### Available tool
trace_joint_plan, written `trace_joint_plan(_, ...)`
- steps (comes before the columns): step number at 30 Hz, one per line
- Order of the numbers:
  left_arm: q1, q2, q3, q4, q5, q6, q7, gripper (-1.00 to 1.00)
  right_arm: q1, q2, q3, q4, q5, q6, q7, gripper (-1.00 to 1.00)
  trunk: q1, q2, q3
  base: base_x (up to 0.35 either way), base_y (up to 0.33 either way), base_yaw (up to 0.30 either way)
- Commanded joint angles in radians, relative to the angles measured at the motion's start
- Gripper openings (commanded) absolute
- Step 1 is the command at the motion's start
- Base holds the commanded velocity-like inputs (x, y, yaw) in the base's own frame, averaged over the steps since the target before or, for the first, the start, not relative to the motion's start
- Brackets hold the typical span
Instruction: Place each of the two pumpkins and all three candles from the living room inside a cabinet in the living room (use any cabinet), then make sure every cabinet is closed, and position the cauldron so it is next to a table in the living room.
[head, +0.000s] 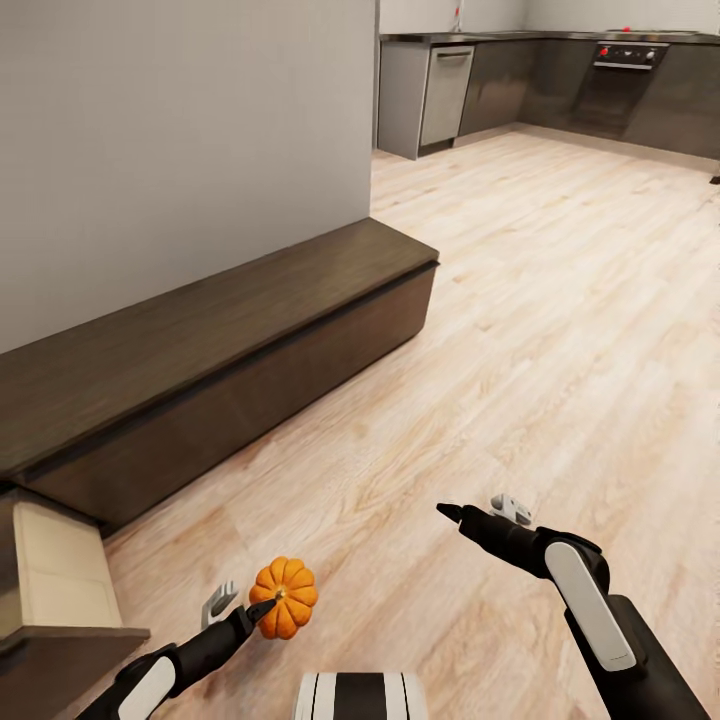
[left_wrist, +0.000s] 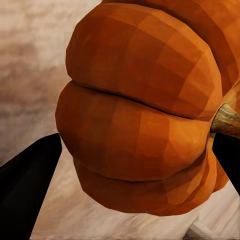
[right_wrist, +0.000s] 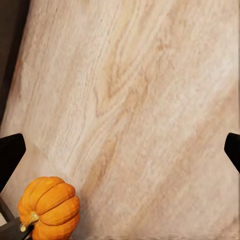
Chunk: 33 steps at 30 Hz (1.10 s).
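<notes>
Head view has my left hand (head: 262, 606) clamped on the pumpkin (head: 285, 596), above the floor (head: 520, 300) out from the cabinet (head: 200, 350), whose near drawer (head: 55, 570) stands open, partly cut off. My right hand (head: 478, 512) hangs spread apart, holding nothing.

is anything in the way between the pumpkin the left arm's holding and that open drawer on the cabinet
Nothing visible. The pumpkin sits in the left gripper, with bare wood floor between it and the pulled-out drawer of the cabinet.
</notes>
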Motion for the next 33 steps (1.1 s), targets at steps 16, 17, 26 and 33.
trace_joint_plan(16,0.000,0.003,-0.004,0.000,0.011,0.007,-0.040,-1.00,0.000,-0.002,0.003,-0.003,-0.010,0.011,-0.009,1.00,-0.001,0.000,-0.001,-0.240,0.000,0.000)
trace_joint_plan(17,0.000,0.003,-0.004,0.000,0.011,0.007,-0.040,-1.00,0.000,-0.002,0.003,-0.002,-0.010,0.012,-0.009,1.00,-0.001,0.000,-0.001,-0.017,0.000,0.000)
trace_joint_plan(26,0.000,0.002,-0.004,-0.014,0.009,0.112,-0.041,-1.00,0.000,0.000,0.006,-0.006,-0.009,0.013,-0.010,1.00,-0.003,0.001,0.019,-0.003,0.000,-0.071)
trace_joint_plan(33,0.000,-0.001,-0.008,-0.015,0.000,0.120,-0.039,-1.00,0.000,0.001,0.008,-0.005,-0.009,0.012,-0.010,1.00,-0.006,0.002,0.046,-0.005,0.000,-0.001)
